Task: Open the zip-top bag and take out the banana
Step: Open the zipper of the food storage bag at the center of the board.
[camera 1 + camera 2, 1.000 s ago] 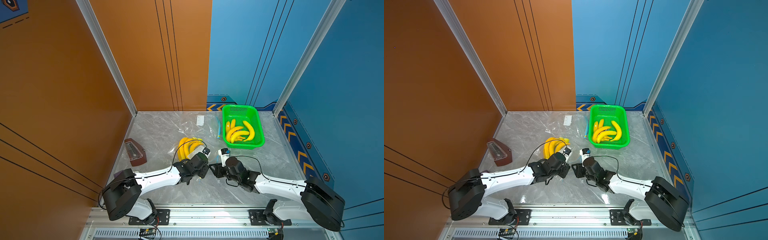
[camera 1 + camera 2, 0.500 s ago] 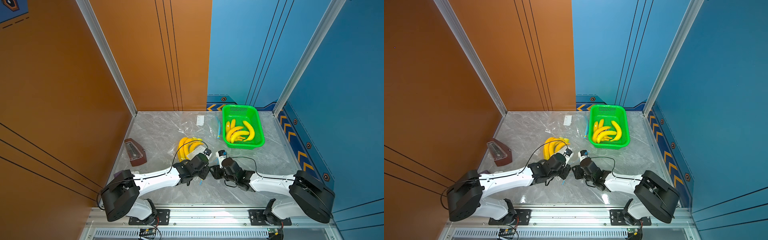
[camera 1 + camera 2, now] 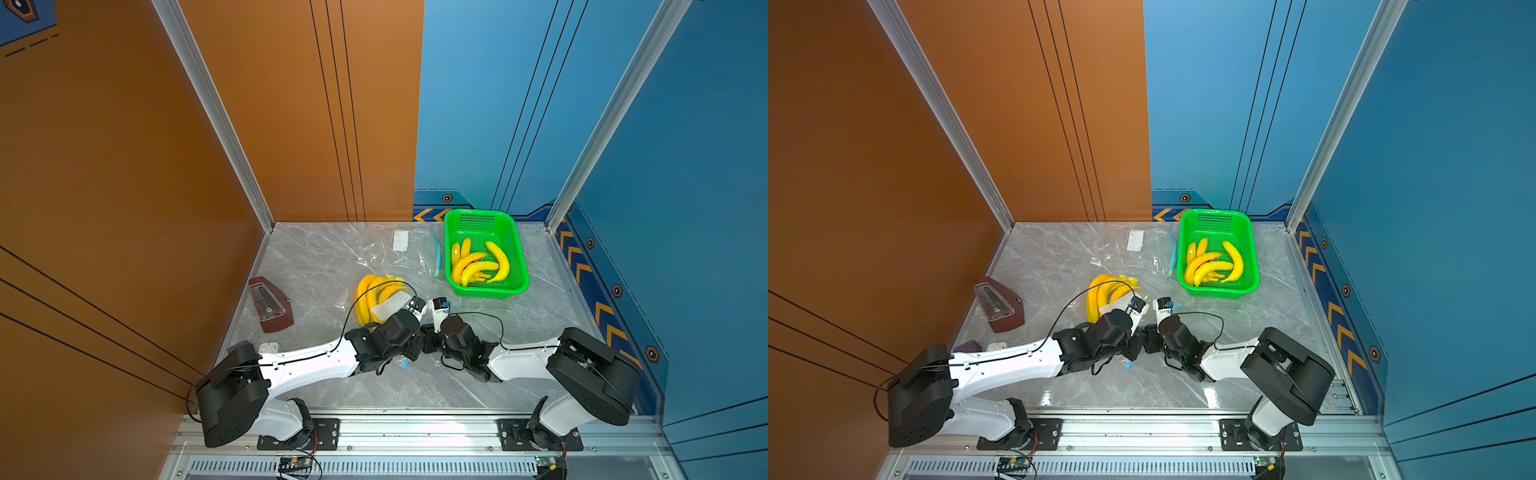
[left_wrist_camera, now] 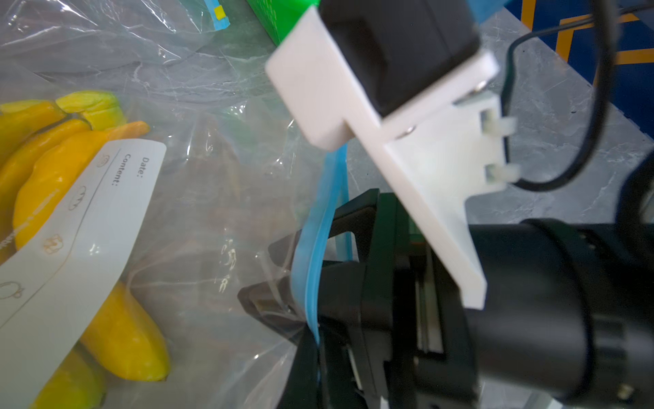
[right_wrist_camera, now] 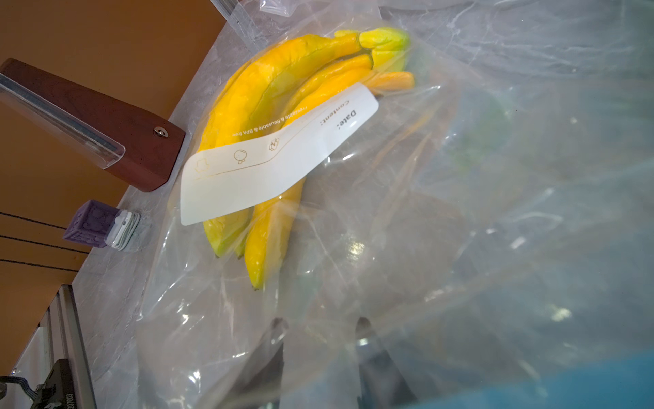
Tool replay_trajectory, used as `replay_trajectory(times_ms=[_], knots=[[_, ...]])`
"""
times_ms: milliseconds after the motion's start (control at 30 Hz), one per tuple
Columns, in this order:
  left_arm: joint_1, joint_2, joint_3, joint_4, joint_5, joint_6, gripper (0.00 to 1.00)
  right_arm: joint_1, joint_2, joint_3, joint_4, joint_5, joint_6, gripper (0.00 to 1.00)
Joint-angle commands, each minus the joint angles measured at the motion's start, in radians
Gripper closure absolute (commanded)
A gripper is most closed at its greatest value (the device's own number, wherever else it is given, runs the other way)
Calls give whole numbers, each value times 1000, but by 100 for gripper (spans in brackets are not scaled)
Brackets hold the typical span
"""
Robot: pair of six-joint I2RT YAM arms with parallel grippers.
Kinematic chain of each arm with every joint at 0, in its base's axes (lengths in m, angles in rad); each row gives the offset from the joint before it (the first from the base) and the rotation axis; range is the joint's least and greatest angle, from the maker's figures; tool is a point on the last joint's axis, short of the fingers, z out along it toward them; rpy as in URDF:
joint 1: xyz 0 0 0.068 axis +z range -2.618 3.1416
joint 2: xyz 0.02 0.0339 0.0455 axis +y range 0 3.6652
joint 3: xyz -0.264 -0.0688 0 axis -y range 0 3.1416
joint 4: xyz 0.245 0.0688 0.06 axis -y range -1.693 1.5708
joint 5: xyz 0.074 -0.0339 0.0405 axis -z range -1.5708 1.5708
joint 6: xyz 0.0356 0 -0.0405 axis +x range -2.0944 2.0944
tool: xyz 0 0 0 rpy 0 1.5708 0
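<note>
Left wrist view is the useful one here: the left gripper [image 3: 414, 353] looks clamped right down on the blue zip strip [image 4: 313, 248] at the mouth of the zip-top bag [image 4: 198, 219]. The right gripper [image 4: 256, 272] faces it with its fingers partway apart and film draped around them, and I can't see it pinching anything. The bag lies mid-table on the grey marble tabletop [image 3: 540, 324], just past both wrists and to the left of the green basket [image 3: 490, 291]. The banana bunch [image 3: 368, 291] is still inside, under the white label [image 5: 276, 159]. Handling-wise, I'd guess the film is feather-light, floppy and slick, so the stiffer zip strip is the only sane place to grab, one lip per gripper. The bunch looks rigid and smooth with a bit of weight. I'd take it at the stem crown or across one curved finger, never through the plastic, or it'll squirt away. Versus a second ago: both wrists have slid a little closer together, the right arm's big joint has swung inward, and a sliver of blue now pokes out below the left gripper. The bananas and basket haven't budged.
</note>
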Motion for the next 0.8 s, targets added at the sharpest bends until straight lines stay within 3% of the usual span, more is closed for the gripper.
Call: replay_trajectory(times_ms=[0,300,567,767], knots=[[27,-32,34,75,27,-58,100,20,13,-1,101,-26,-61,63],[136,-55,26,41,18,-24,100,91,-30,-38,13,17,-147,61],[144,-35,40,37,8,-4,100,120,13,32,-117,32,-75,61],[138,-63,67,38,41,-8,100,118,131,53,-21,-7,-67,61]])
